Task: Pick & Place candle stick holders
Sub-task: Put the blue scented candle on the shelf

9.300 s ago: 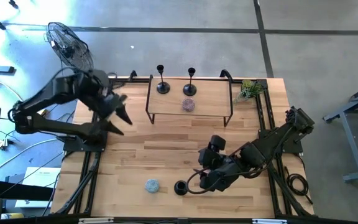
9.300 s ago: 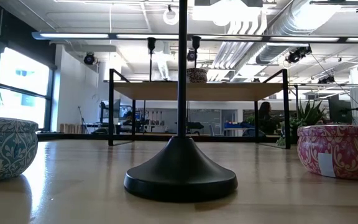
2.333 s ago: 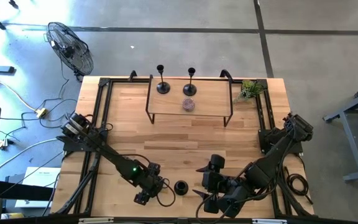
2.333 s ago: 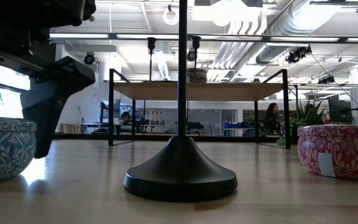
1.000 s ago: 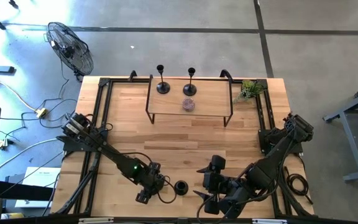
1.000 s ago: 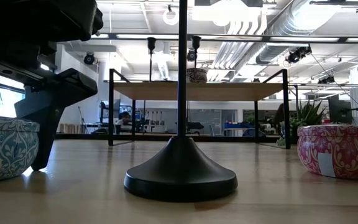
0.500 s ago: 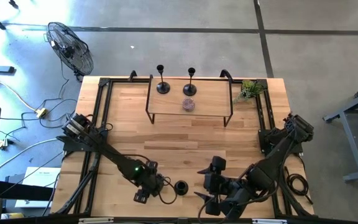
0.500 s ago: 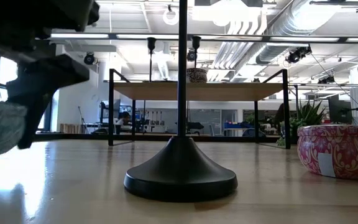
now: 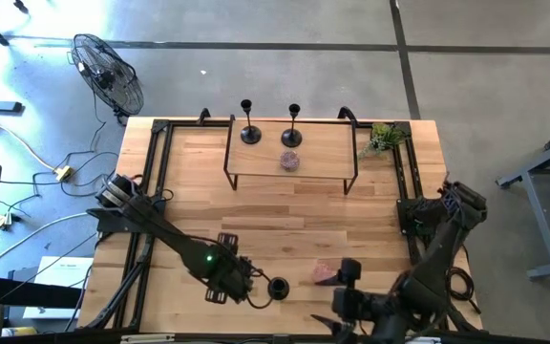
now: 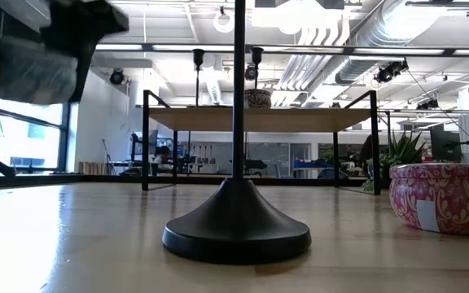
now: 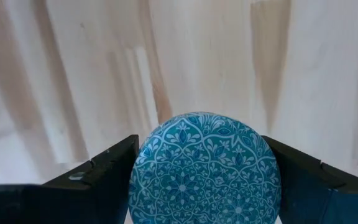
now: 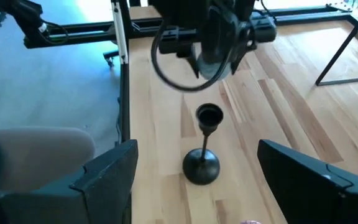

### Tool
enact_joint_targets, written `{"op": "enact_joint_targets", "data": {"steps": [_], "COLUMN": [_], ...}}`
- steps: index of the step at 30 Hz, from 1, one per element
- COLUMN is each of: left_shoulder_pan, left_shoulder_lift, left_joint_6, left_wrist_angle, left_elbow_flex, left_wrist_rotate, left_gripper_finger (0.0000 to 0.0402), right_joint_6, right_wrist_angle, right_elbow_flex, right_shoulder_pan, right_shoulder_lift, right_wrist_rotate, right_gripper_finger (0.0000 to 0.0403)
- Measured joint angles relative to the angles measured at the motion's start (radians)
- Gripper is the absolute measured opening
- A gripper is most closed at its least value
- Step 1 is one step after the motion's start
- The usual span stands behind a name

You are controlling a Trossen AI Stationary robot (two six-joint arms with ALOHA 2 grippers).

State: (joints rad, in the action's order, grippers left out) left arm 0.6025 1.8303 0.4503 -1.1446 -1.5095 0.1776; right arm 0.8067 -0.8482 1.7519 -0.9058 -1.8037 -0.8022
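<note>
Left gripper (image 11: 204, 186) now clamped on the blue patterned tin (image 11: 204, 168), lifted off the table (image 9: 189, 210); half a second ago the tin sat on the wood. Third candle stick holder (image 9: 278, 287) upright at front centre, unmoved; two more (image 9: 248, 122) on the shelf (image 9: 323, 158). Pink tin (image 9: 325, 274) uncovered. Right gripper (image 12: 194, 180) pulled back to the front edge, jaws spread, empty.

A grey concrete floor (image 9: 256, 24) with dark seams surrounds the wooden surface (image 9: 275, 215), a black fan (image 9: 108, 72) standing at ten o'clock and cables (image 9: 27, 158) trailing at nine o'clock, while white ducts (image 10: 365, 32), strip lights (image 10: 137, 46) and tall windows (image 10: 23, 134) fill the hall beyond.
</note>
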Motion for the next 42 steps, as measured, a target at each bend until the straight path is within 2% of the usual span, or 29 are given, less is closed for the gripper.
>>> {"op": "enact_joint_targets", "data": {"steps": [6, 14, 22, 25, 32, 42], "left_shoulder_pan": [0.0, 0.0, -0.004, -0.027, -0.158, -0.518], "left_shoulder_lift": [-0.001, -0.001, -0.003, -0.013, -0.071, -0.153], "left_joint_6": [-0.016, -0.018, -0.066, -0.127, -0.262, -0.389], "left_wrist_angle": [-0.126, -0.33, -0.428, -0.428, -0.427, -0.428], "left_elbow_flex": [-0.133, -0.358, -0.555, -0.607, -0.67, -0.67], "left_wrist_rotate": [0.056, 0.165, 0.233, 0.222, 0.191, 0.083], "left_gripper_finger": [0.0288, 0.0288, 0.0288, 0.0288, 0.0288, 0.0288], "right_joint_6": [0.033, 0.078, 0.081, 0.096, 0.112, 0.021], "right_wrist_angle": [0.001, 0.001, 0.001, 0.001, 0.052, 0.215], "right_elbow_flex": [0.0, 0.0, 0.0, 0.0, 0.0, 0.0], "right_shoulder_pan": [-0.045, -0.053, -0.053, -0.053, -0.053, -0.052], "right_shoulder_lift": [-0.028, -0.084, -0.156, -0.171, -0.173, -0.173], "right_wrist_rotate": [-0.067, -0.073, -0.065, -0.077, -0.133, -0.172], "right_gripper_finger": [0.0327, 0.0327, 0.0327, 0.0327, 0.0327, 0.0327]}}
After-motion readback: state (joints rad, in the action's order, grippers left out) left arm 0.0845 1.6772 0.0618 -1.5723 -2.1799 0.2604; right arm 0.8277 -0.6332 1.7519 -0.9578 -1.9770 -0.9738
